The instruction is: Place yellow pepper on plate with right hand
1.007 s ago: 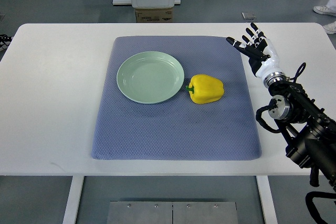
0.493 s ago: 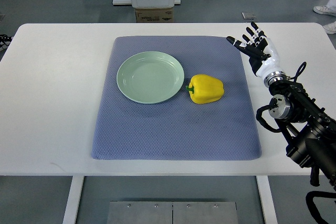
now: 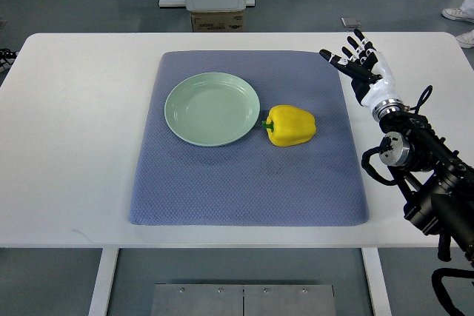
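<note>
**Reach for the pepper not yet begun**

From the top view, we see our right hand (image 3: 361, 66) raised at the far right edge of the blue-grey mat (image 3: 248, 183), fingers spread and holding nothing. The yellow pepper (image 3: 291, 125) lies on its side on the mat, its green stem pointing toward the pale green plate (image 3: 182, 120) and almost touching the rim. The plate is bare. Our left arm does not show.

We judge that we stand at the very first step: the approach. Next we need to bring the hand left and toward us over the pepper, lower it, and close the fingers around the body, wary of nudging the pepper into the plate.
</note>
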Motion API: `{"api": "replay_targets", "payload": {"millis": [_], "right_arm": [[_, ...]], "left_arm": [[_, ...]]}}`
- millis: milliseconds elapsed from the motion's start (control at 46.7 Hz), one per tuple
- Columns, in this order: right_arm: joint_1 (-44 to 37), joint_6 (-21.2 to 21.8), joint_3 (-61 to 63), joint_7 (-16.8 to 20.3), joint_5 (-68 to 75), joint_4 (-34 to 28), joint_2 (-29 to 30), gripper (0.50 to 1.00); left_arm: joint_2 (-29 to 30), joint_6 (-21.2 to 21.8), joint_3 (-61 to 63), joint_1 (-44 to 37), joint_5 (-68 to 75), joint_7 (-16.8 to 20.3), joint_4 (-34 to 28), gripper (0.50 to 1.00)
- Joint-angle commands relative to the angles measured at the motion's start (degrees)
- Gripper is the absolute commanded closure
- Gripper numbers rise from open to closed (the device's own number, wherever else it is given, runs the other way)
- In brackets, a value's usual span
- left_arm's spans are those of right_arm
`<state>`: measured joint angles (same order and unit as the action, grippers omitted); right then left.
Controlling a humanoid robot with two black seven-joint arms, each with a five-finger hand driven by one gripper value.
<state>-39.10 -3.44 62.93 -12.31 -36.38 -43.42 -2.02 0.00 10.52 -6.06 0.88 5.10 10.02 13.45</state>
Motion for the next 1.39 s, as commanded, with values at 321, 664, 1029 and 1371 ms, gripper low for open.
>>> {"api": "replay_targets", "payload": {"millis": [321, 664, 1029, 1371], "right_arm": [[-0.01, 0.01, 0.0, 0.0, 0.0, 0.0, 0.08, 0.502], [0.08, 0.89, -0.61, -0.35, 0.0, -0.26, -0.88, 0.5], [-0.01, 0.81, -3.25, -0.35, 0.0, -0.35, -2.03, 0.505], [-2.03, 0.98, -15.89, -4.21, -0.09, -1.14, -8.35, 0.507]], "left_arm": [[0.0, 0.02, 0.0, 0.0, 0.0, 0.0, 0.0, 0.5], [0.0, -0.06, 0.0, 0.0, 0.0, 0.0, 0.0, 0.5], [0.0, 0.02, 0.0, 0.0, 0.0, 0.0, 0.0, 0.5], [0.0, -0.06, 0.0, 0.0, 0.0, 0.0, -0.09, 0.5]]}}
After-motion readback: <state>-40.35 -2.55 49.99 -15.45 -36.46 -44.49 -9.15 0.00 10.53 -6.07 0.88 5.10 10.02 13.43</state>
